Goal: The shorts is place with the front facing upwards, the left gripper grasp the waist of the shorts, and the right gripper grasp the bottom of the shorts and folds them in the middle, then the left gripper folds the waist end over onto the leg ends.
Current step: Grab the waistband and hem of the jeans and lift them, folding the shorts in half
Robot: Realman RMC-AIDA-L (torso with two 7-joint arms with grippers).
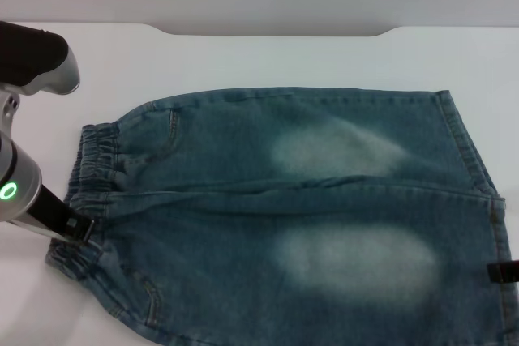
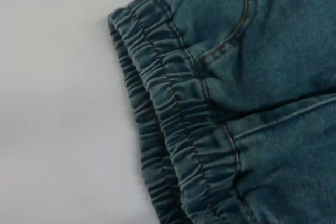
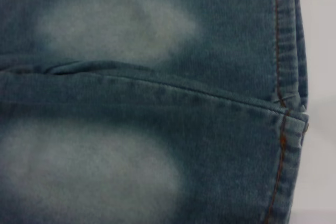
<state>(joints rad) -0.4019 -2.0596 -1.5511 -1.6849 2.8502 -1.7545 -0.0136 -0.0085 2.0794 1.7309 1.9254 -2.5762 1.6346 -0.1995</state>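
Blue denim shorts (image 1: 284, 208) lie flat on the white table, front up, with pale faded patches on both legs. The elastic waist (image 1: 97, 160) is on the left and the leg ends (image 1: 470, 160) are on the right. My left gripper (image 1: 77, 231) is down at the near part of the waist, its black tip against the cloth. Only a black sliver of my right gripper (image 1: 503, 271) shows, at the near leg's hem by the right edge. The gathered waistband (image 2: 173, 129) and a front pocket fill the left wrist view. In the right wrist view I see the stitched hems (image 3: 286, 103) and the seam between the legs.
The white table (image 1: 243, 54) extends behind and to the left of the shorts. Its back edge has a wide, shallow cutout in the middle. My left arm's grey link (image 1: 15, 183) hangs over the table's left part.
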